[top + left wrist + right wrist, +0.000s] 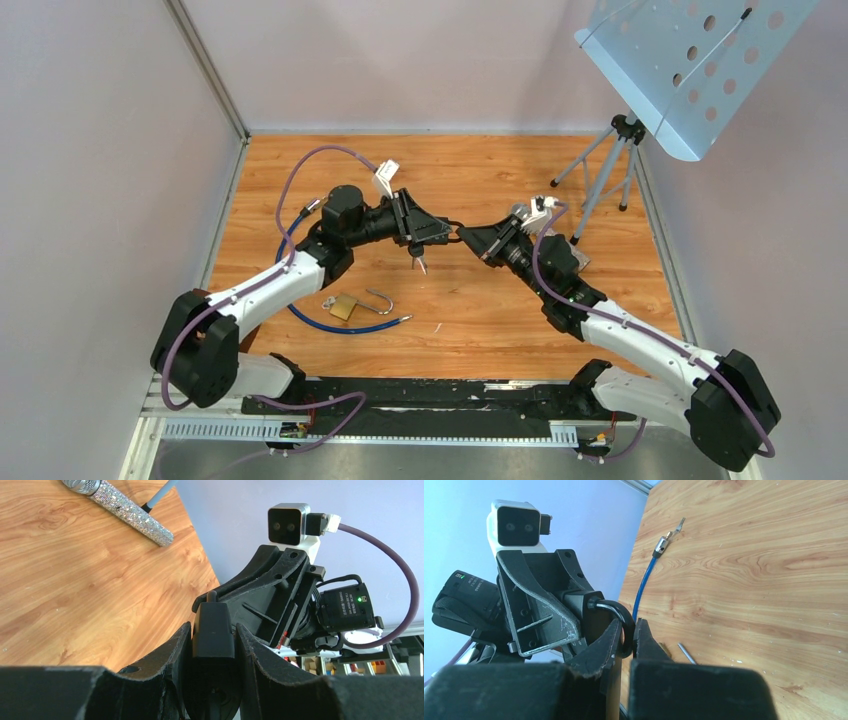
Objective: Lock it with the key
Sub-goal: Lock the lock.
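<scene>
My left gripper (pixel 445 232) is shut on the body of a black padlock (pixel 214 622), held in the air over the middle of the table. My right gripper (pixel 472 238) faces it and is shut on the padlock's black shackle (pixel 623 614). In the right wrist view the fingertips (pixel 614 630) pinch the loop. A small key-like piece (pixel 420 262) hangs below the left gripper; I cannot tell whether it sits in the lock.
A brass padlock (pixel 343 307) with an open shackle lies on the table near the left arm, inside a blue cable (pixel 340 326). A glittery microphone (pixel 131 514) lies at the right. A music stand (pixel 690 70) stands at the back right.
</scene>
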